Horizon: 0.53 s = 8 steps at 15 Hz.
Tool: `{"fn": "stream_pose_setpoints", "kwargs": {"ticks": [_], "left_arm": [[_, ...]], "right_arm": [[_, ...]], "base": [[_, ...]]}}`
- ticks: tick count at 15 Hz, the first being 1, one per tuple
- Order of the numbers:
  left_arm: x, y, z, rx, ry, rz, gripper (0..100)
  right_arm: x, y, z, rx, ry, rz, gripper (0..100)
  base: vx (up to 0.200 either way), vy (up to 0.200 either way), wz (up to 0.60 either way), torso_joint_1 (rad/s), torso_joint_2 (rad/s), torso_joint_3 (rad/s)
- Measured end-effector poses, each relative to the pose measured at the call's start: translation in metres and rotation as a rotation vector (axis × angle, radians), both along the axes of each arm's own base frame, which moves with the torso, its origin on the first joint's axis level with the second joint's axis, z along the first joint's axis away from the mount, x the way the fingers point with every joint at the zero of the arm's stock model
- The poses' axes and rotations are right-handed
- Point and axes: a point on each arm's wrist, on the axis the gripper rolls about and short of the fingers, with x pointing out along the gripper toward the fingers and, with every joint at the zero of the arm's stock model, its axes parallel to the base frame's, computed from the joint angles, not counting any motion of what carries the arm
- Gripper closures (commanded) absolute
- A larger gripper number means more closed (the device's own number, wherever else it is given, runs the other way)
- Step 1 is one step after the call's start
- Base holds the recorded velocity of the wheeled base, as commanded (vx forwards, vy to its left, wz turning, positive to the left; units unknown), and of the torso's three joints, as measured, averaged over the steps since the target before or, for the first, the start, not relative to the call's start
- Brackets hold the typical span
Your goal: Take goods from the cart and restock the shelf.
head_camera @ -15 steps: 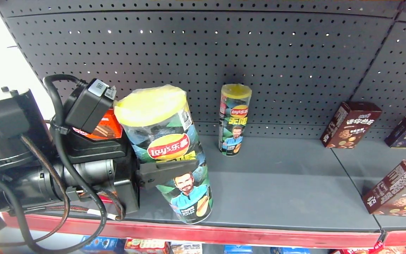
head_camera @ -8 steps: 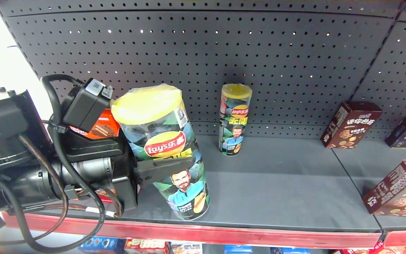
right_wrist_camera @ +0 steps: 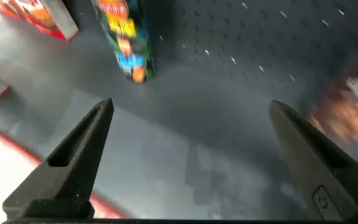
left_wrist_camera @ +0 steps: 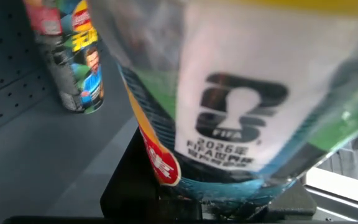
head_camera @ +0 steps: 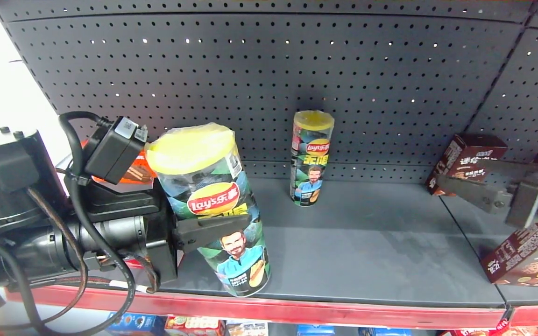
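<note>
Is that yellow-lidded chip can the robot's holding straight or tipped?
Tipped: the yellow-lidded chip can leans in the left gripper, unlike the upright can behind.

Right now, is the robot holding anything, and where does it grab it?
The left gripper clamps the chip can around its middle. The right gripper is open and empty.

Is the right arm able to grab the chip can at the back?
Probably yes: the right gripper is open and faces the back can, with only bare shelf between them.
</note>
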Motion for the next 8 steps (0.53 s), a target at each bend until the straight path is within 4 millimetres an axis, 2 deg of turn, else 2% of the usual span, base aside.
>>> {"fn": "stream_pose_setpoints", "kwargs": {"ticks": [2, 4, 5, 8], "left_arm": [[0.0, 0.001, 0.001, -0.001, -0.002, 0.003, 100], [0.001, 0.001, 0.001, -0.002, -0.003, 0.006, 100], [0.0, 0.001, 0.001, -0.002, -0.002, 0.006, 100], [-0.001, 0.002, 0.001, -0.002, 0.002, 0.006, 100]], "right_arm": [[0.029, 0.013, -0.007, 0.006, -0.01, 0.088, 0], [0.057, 0.024, -0.014, 0.0, -0.052, 0.267, 0], [0.07, 0.027, -0.019, -0.011, -0.068, 0.357, 0], [0.101, 0.032, -0.026, -0.031, -0.087, 0.476, 0]], "base": [[0.0, 0.0, 0.0, 0.0, 0.0, 0.0], [0.0, 0.0, 0.0, 0.0, 0.0, 0.0], [0.0, 0.0, 0.0, 0.0, 0.0, 0.0], [0.0, 0.0, 0.0, 0.0, 0.0, 0.0]]}}
